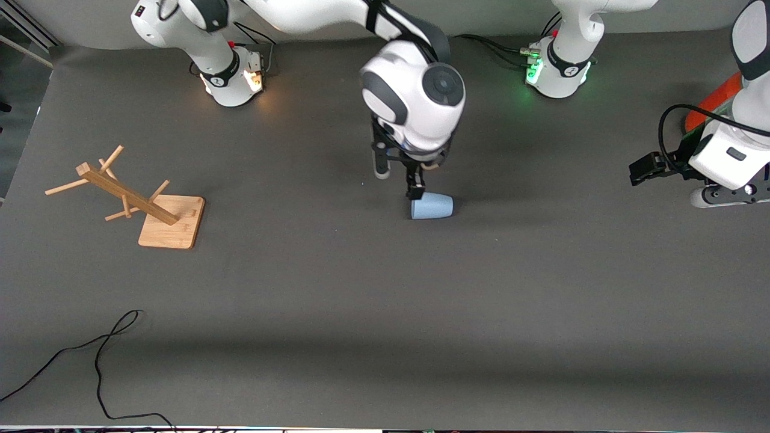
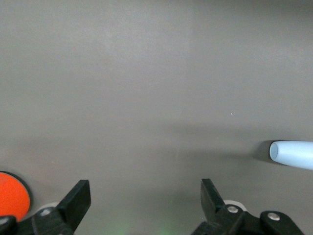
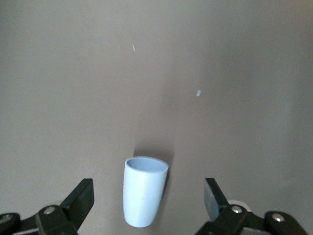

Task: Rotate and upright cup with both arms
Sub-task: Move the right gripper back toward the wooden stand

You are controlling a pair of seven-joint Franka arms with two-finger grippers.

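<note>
The pale blue cup (image 1: 432,206) lies on its side on the dark table, about midway between the two arms' ends. My right gripper (image 1: 398,177) hangs well above it, open. In the right wrist view the cup (image 3: 144,191) lies between the spread fingers (image 3: 80,198) without touching them, its open rim pointing away from the wrist. My left gripper (image 1: 645,168) waits at the left arm's end of the table, open and empty (image 2: 145,191). The left wrist view shows the cup (image 2: 293,153) well off to one side of it.
An orange-red can (image 1: 713,99) stands by the left arm's hand, and its edge shows in the left wrist view (image 2: 12,196). A wooden peg rack (image 1: 144,204) stands toward the right arm's end. A black cable (image 1: 102,361) trails near the table's front edge.
</note>
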